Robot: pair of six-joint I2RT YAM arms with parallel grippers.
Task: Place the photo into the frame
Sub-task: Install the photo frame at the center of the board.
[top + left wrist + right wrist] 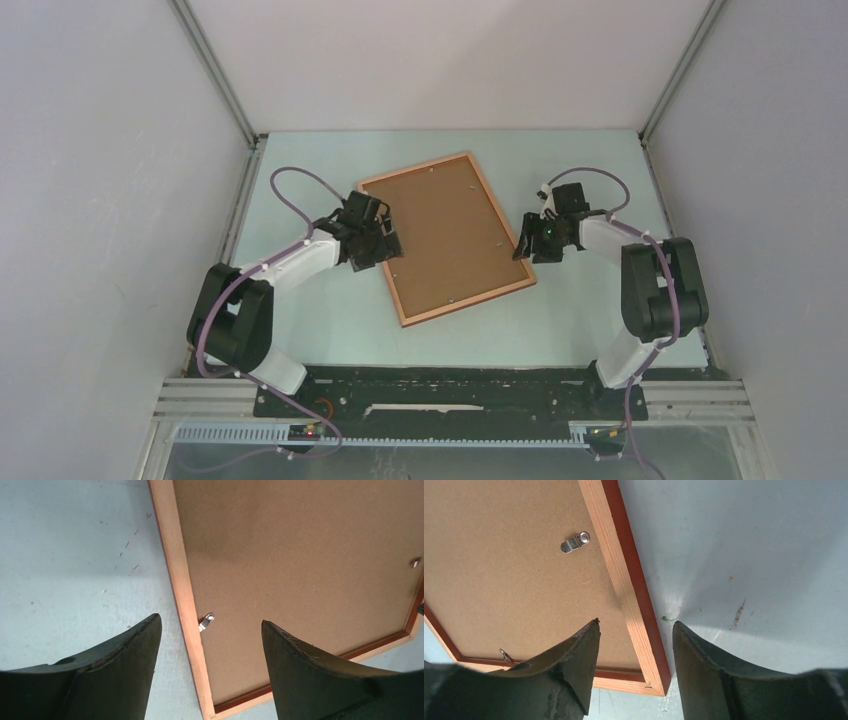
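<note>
The frame (470, 303) lies face down in the middle of the table, with a brown backing board (445, 235) set inside its orange-brown rim. The photo is out of view. My left gripper (385, 243) is open above the frame's left rim (180, 580), one finger over the table and the other over the backing board (300, 555). On the other side my right gripper (527, 243) is open above the right rim (624, 580), close to a corner. Both the left gripper (210, 620) and the right gripper (637, 622) straddle the rim with nothing held.
Small metal clips (206, 621) (574, 542) sit along the inner edge of the rim on the backing board. The pale green table (600, 310) is walled in by grey panels on three sides.
</note>
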